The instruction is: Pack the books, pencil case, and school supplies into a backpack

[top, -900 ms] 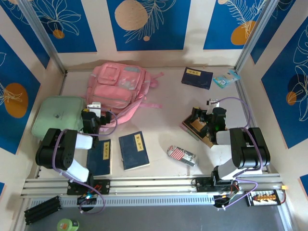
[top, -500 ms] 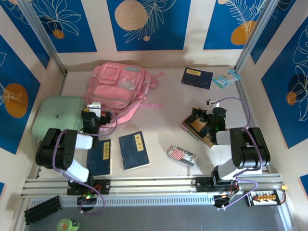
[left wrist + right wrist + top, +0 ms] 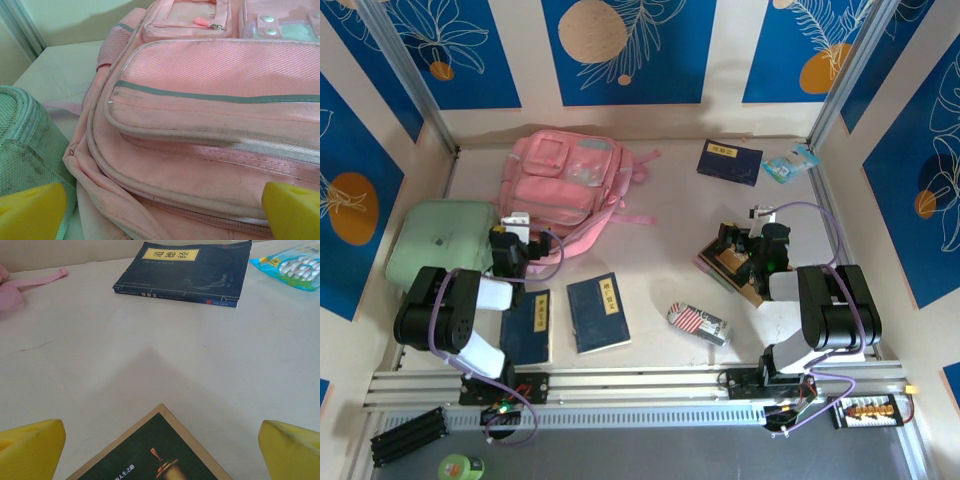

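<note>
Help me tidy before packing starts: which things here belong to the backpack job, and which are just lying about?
For the job: pink backpack; far navy book; middle navy book; left navy book; tan-and-black notebook; striped pencil case.
Lying about: mint-green case; blue packet.

Cream walls (image 3: 720,60) with blue leaf-and-orange-disc panels (image 3: 650,70), 2 aluminium corner posts (image 3: 408,80), pale faintly cracked tabletop (image 3: 660,250).

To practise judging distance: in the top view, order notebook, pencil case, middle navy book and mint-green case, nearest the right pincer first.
1. Notebook, under the right pincer.
2. Pencil case, near edge.
3. Middle navy book, centre-left.
4. Mint-green case, far left.
</note>
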